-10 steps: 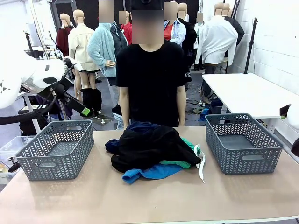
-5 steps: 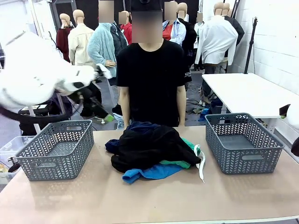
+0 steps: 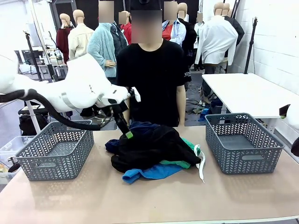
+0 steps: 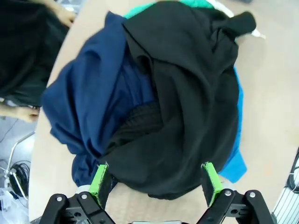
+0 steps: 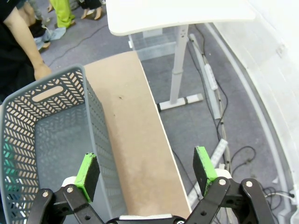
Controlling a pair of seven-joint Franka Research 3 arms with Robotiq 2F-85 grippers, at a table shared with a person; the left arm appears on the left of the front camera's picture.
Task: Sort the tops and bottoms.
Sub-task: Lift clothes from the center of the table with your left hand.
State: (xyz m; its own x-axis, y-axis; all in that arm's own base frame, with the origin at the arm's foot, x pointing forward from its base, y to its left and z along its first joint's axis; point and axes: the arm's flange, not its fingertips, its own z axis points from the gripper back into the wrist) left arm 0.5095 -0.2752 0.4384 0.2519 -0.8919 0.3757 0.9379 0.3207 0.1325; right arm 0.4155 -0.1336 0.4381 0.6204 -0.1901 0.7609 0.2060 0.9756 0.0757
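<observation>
I'm working over the wide tan counter (image 3: 84, 196), with a grey lattice plastic basket on the left (image 3: 51, 156) and a matching grey lattice basket on the right (image 3: 243, 161). As far as the front view shows, neither holds a garment, so I judge the sorting hasn't started. A person in a black T-shirt (image 3: 149, 79) stands at the far side, just behind the heap of clothes that lies midway between the baskets. The loose black garment (image 3: 154, 147) drapes over most of that heap. A dark navy garment (image 4: 88, 102) bulges out from under its far-left side, and a bright blue garment (image 3: 149, 172) shows at the near edge. The green shorts (image 3: 180, 164) peek out on the right, their long white drawstring (image 3: 202, 168) trailing onto the counter toward the right basket. My left claw (image 4: 154, 176) hangs just above the heap's far-left rim, pads spread wide and pinching nothing, straddling the hem of the black garment. My right claw (image 5: 145, 168) is likewise spread and empty, off over the counter's right edge. I'd drop the left claw onto a raised black fold, pinch that one layer only, then lift slowly. The navy cloth and the drawstring look likely to drag along otherwise.
</observation>
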